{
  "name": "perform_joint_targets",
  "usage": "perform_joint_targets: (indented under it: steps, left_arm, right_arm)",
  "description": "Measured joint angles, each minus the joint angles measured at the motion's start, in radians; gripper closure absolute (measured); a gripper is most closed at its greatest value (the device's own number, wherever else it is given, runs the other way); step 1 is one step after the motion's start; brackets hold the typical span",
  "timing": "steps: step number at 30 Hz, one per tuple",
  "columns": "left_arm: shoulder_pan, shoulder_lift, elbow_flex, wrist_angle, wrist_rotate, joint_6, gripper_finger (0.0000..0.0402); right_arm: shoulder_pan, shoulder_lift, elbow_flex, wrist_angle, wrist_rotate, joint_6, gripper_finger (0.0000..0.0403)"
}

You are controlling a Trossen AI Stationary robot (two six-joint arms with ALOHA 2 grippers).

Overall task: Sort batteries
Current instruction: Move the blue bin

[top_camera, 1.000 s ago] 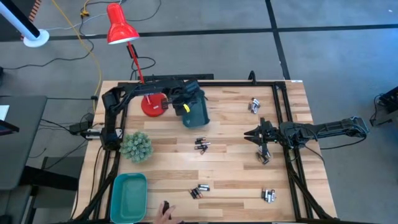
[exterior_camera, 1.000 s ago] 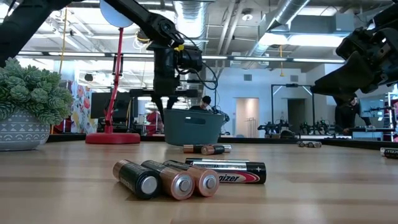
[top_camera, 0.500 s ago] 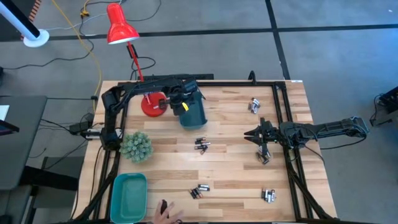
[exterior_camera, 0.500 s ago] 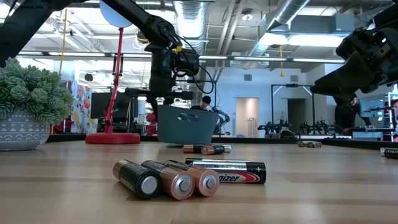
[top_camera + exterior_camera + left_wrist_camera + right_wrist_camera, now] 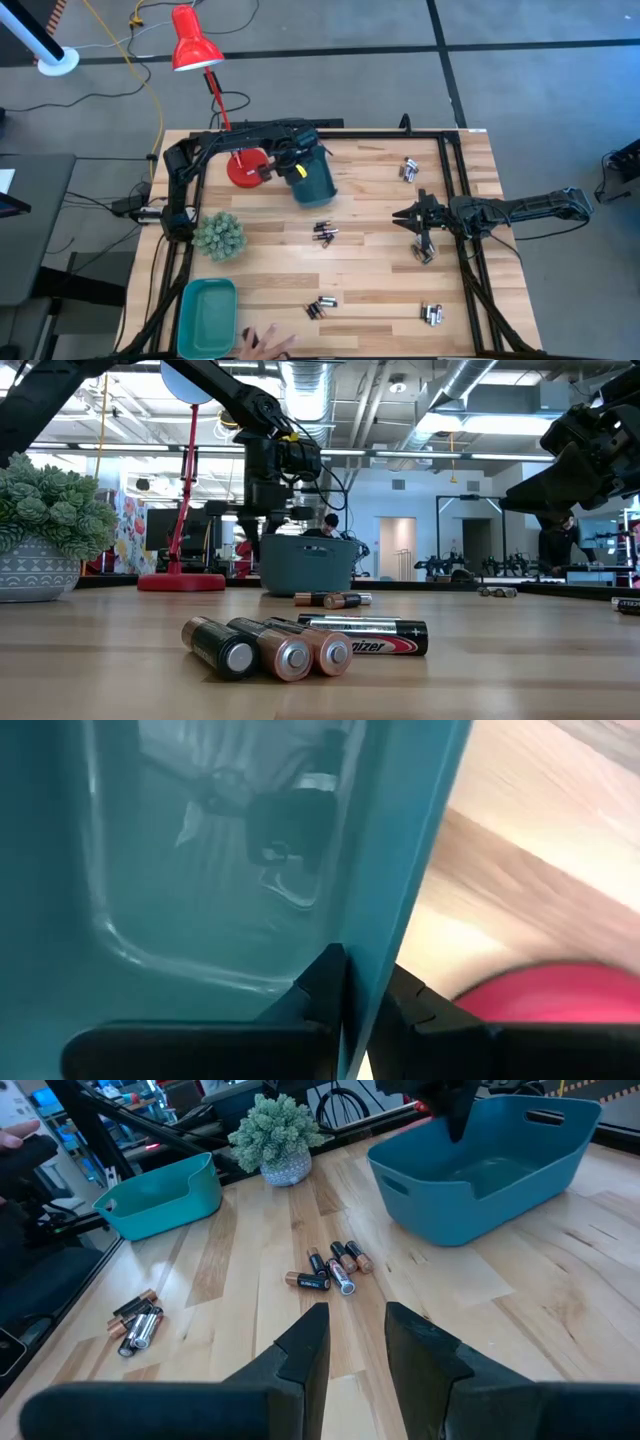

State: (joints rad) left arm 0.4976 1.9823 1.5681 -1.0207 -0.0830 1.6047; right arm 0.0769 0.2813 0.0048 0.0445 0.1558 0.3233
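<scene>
Progress: sorting looked barely begun — no cell could be seen inside either bin.
Batteries: all lay loose on the table [image 5: 380, 265] in small clusters — one near the middle [image 5: 324, 234], one toward the near edge [image 5: 320, 307], one at the far right corner [image 5: 409, 169], one near the right edge [image 5: 432, 314], one just under the right gripper [image 5: 424, 254].
Dark teal bin [image 5: 312, 175]: stood at the far side beside the red lamp [image 5: 196, 48], its inside bare in the left wrist view.
Left gripper [image 5: 362, 995]: fingers pinched narrowly on that bin's wall.
Light teal bin [image 5: 207, 315]: at the near left corner, nothing visible in it.
Right gripper [image 5: 352, 1335]: hung above the table's right side, fingers partly apart, holding nothing.
Plant [image 5: 219, 235]: left of centre (not part of the sorting).
Person's hand [image 5: 262, 343]: at the near edge.
Left to do: seemingly every cluster.
</scene>
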Motion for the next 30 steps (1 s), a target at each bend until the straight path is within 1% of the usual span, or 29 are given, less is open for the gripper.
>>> perform_joint_targets:
  steps: [3, 10, 12, 17, 30]
  left_arm:
    - [0.000, 0.000, 0.000, 0.008, 0.000, -0.067, 0.0376]
    - [0.000, 0.000, 0.000, 0.006, 0.000, -0.108, 0.0376]
    - [0.000, 0.000, 0.000, -0.002, 0.000, -0.067, 0.0376]
    - [0.000, 0.000, 0.000, -0.046, -0.004, 0.111, 0.0376]
    - [0.000, 0.000, 0.000, -0.014, -0.003, 0.094, 0.0376]
  right_arm:
    - [0.000, 0.000, 0.000, 0.000, 0.000, 0.000, 0.0285]
    - [0.000, 0.000, 0.000, 0.000, 0.000, 0.000, 0.0285]
    - [0.000, 0.000, 0.000, 0.000, 0.000, 0.000, 0.0285]
    - [0.000, 0.000, 0.000, 0.000, 0.000, 0.000, 0.0285]
    - [0.000, 0.000, 0.000, 0.000, 0.000, 0.000, 0.0285]
